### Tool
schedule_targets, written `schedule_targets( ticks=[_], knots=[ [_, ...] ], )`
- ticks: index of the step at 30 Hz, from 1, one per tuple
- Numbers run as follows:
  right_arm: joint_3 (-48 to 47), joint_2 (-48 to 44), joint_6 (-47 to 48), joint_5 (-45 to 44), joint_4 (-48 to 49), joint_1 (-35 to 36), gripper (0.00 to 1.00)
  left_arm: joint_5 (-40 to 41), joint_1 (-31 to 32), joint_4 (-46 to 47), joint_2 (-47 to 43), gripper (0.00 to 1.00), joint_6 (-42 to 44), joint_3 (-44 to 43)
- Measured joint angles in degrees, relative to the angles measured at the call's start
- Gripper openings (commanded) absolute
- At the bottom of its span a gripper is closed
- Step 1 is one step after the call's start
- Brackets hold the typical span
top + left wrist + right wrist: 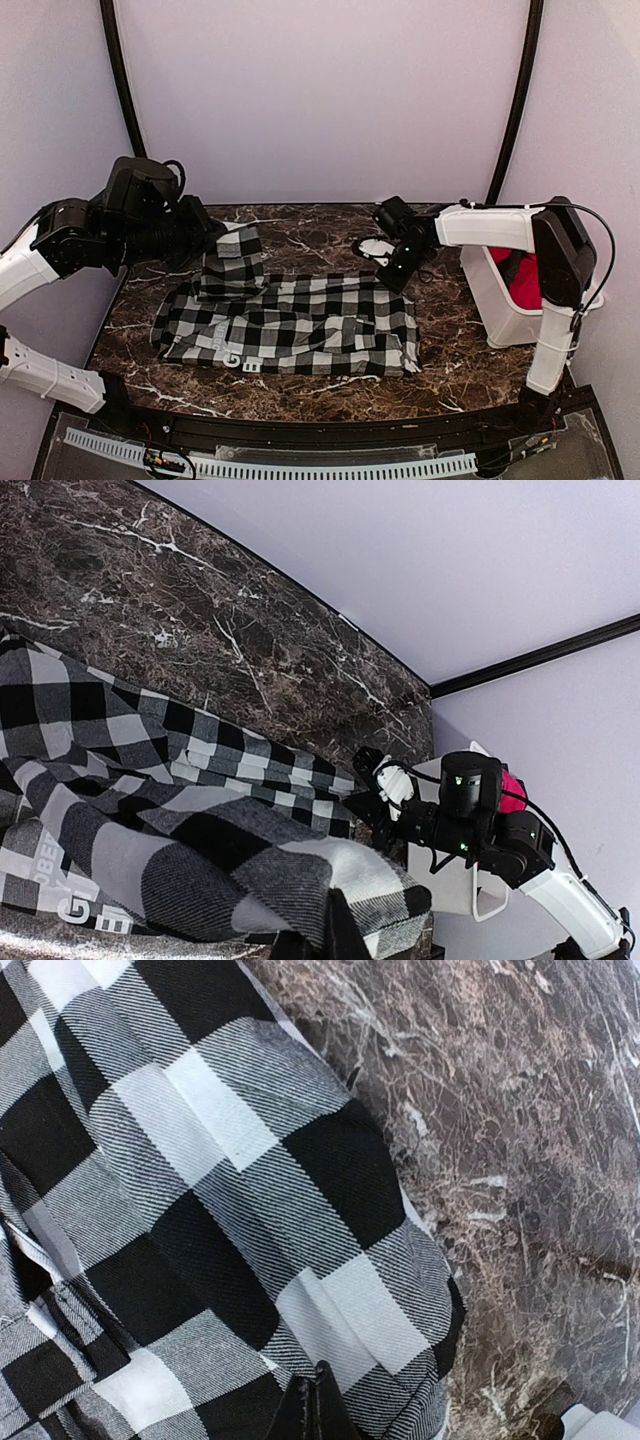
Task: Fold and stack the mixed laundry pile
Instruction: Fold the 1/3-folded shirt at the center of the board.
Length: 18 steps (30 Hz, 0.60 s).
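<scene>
**Both tools clamped on the checked one, red one in the bin**

Dark marble desk (460,360), pale lilac walls (320,100) behind it. The checked garment (300,330) is spread mostly flat across the middle, between my two tools, with the white lettering (240,362) on the edge nearest the arm bases.

My left tool (218,240) is closed tight on the garment's far-left corner. That corner is lifted off the desk, so a flap hangs right below the tips. On the left wrist cam the cloth bunches up at the tips.

My right tool (388,272) is closed too, pinching the far-right edge. On its wrist cam the checks fan out from the closed tips, with bare marble off to one side.

The red garment (520,280) sits in the white bin (500,320), near the right tool's outer side and well apart from the left tool.
</scene>
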<state>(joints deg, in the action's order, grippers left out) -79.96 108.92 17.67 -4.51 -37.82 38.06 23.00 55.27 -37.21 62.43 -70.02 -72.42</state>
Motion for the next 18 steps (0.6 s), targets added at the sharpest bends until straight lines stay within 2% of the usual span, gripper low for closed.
schedule_targets(
  ticks=[11, 18],
  knots=[
    [3.6, -0.4, -1.8, -1.7, 0.0, 0.7, 0.0, 2.7, 0.6, -2.5, -0.2, 0.0, -1.6, -0.5],
    [4.8, -4.1, -2.7, -3.0, -0.8, 2.7, 0.0, 5.4, 0.6, -4.8, -2.1, 0.0, -1.1, -1.6]
  ],
)
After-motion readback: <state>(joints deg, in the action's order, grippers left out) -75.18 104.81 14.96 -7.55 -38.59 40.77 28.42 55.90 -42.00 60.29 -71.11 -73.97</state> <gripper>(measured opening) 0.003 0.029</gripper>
